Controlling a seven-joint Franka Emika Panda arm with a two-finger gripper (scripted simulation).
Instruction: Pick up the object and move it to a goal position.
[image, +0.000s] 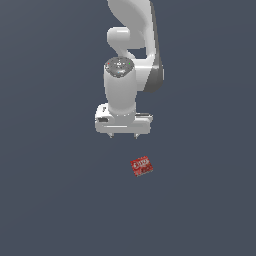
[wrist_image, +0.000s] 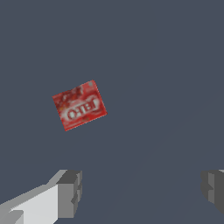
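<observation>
The object (image: 141, 166) is a small flat red box with white lettering, lying on the dark grey floor a little toward the exterior view's right of the arm and nearer the camera. In the wrist view the object (wrist_image: 79, 105) lies flat and slightly rotated, apart from both fingers. My gripper (image: 123, 136) hangs above the floor, pointing down, short of the box and not touching it. Its fingers (wrist_image: 70, 192) stand wide apart with nothing between them, so the gripper (wrist_image: 142, 190) is open.
The white arm (image: 131, 60) rises behind the gripper toward the top of the exterior view. Around the box there is only the plain dark grey floor (image: 55, 190).
</observation>
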